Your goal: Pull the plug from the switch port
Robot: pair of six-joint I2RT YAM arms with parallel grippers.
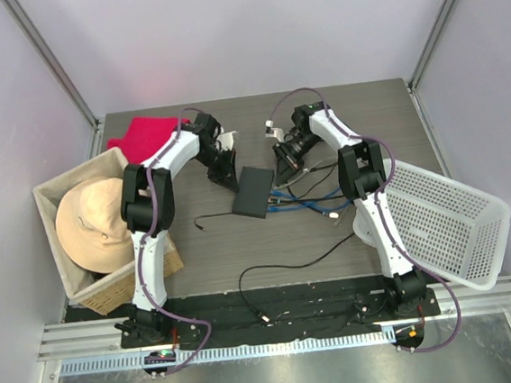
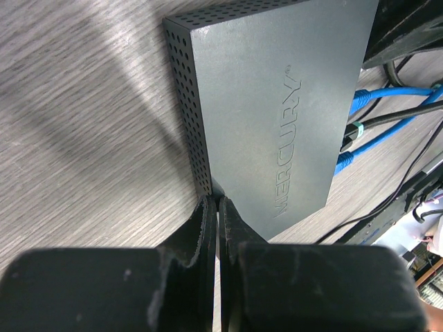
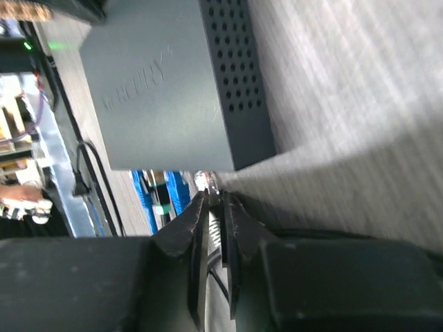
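Arms, two in number, are bent forward over the table, with the left gripper lowered at 10 o'clock of the single switch and the right gripper at its 2 o'clock, each close by a corner of the box, which lies flat at the table's centre. Left jaws are pressed nearly together with nothing between; right jaws are drawn to a narrow slit, and whether anything is pinched there cannot be told. Two blue cables and one black cable are plugged along the switch's 4 o'clock edge.
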